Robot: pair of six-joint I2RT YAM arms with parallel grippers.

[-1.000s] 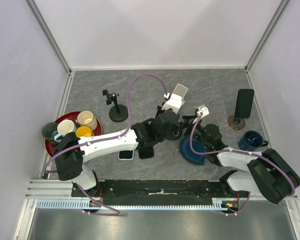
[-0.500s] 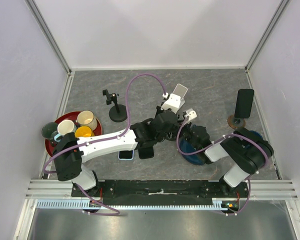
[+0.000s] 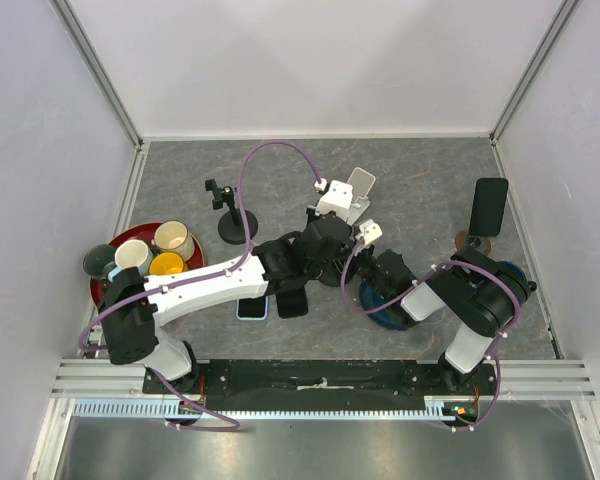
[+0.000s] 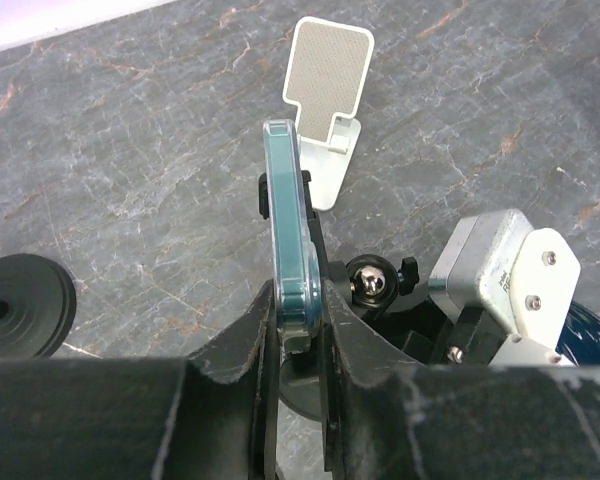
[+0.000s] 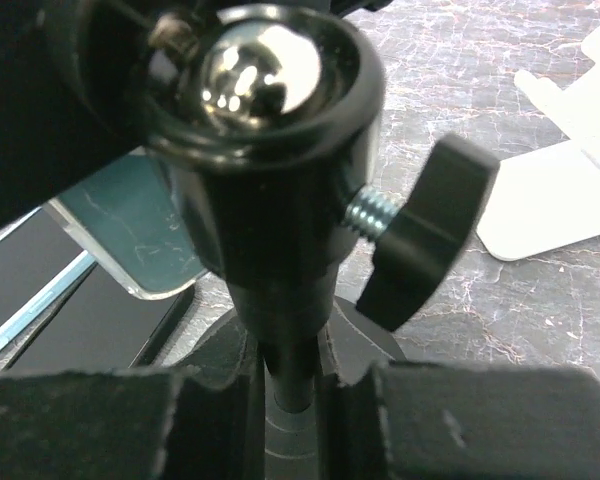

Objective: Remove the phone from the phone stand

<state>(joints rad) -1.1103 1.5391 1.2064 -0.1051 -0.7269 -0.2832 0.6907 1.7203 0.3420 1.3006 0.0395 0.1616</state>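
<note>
A phone in a teal case stands on edge, and my left gripper is shut on its lower end. Just right of it is the black phone stand, with a shiny ball joint on top. The right wrist view shows my right gripper shut on the stand's stem, below the ball and a clamp knob. A corner of the phone shows to the left there. From above, the left gripper and the right gripper meet mid-table and hide the stand.
A white stand stands just behind the grippers. Left of them stands another black stand. A dark phone leans on a stand at the right. A red tray holds cups at the left. Two phones lie flat under the left arm. A blue dish lies under the right arm.
My right gripper has moved left to the stand and shut on its stem. The left gripper has stayed shut on the phone and shifted slightly to the left.
</note>
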